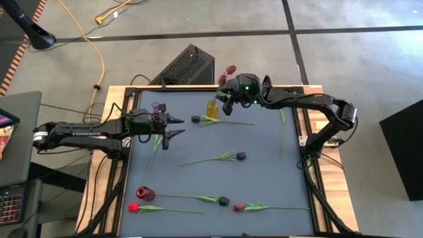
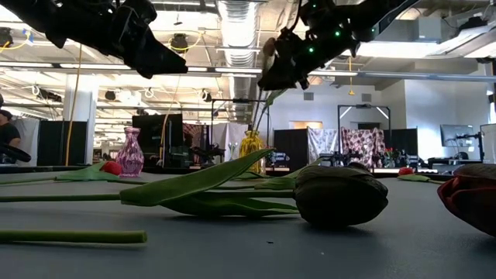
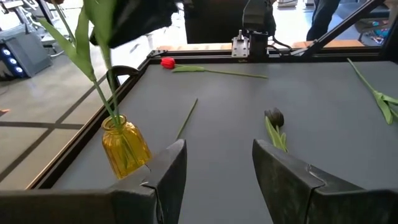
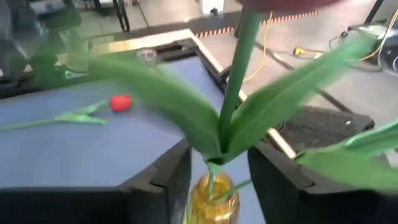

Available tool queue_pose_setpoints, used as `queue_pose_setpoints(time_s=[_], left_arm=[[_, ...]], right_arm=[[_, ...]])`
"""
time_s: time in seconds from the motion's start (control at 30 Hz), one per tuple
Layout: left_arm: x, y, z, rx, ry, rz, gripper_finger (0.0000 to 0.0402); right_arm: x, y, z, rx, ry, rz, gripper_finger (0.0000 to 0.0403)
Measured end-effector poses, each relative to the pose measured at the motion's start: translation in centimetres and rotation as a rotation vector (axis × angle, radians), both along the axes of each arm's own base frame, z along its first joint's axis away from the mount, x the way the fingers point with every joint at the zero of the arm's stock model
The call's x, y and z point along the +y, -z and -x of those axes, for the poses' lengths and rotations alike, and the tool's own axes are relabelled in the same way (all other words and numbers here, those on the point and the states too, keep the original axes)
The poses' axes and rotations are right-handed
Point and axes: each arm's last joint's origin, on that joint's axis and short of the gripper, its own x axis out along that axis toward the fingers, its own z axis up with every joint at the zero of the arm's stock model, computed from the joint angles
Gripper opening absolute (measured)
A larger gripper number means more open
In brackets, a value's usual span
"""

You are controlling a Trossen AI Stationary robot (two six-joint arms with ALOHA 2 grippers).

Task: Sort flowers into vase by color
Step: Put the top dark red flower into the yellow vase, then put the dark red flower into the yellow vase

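Near edge of surface (image 1: 264, 142): red and dark flowers (image 1: 198, 198) lie flat, stems running left-right. Mid-left, left hand (image 1: 177, 126) hovers open, empty. Far edge: right hand (image 1: 227, 99) has let go of a maroon tulip (image 1: 230, 69), stem upright, its lower end already inside yellow vase (image 1: 211, 108) directly below. Right arm is nearer.
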Motion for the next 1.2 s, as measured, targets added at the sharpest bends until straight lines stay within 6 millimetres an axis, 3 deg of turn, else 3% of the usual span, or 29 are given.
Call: queue_pose_setpoints(time_s=[0.2,0.43,0.97,1.2], left_arm=[[0.0,0.0,0.0,-0.001,-0.001,0.003,0.0173],[0.0,0.0,0.0,-0.002,0.014,0.007,0.0173],[-0.4,0.0,-0.1,-0.004,0.061,0.011,0.0173],[-0.7,0.0,-0.1,-0.004,0.074,0.011,0.0173]], right_arm=[[0.5,-0.5,0.2,0.142,-0.009,-0.082,0.0241],[2.8,-2.1,0.4,0.356,-0.065,-0.174,0.0244],[12.5,-0.9,1.8,0.761,-0.121,-0.428,0.0244],[17.5,-0.5,3.5,0.944,-0.078,-0.501,0.0243]])
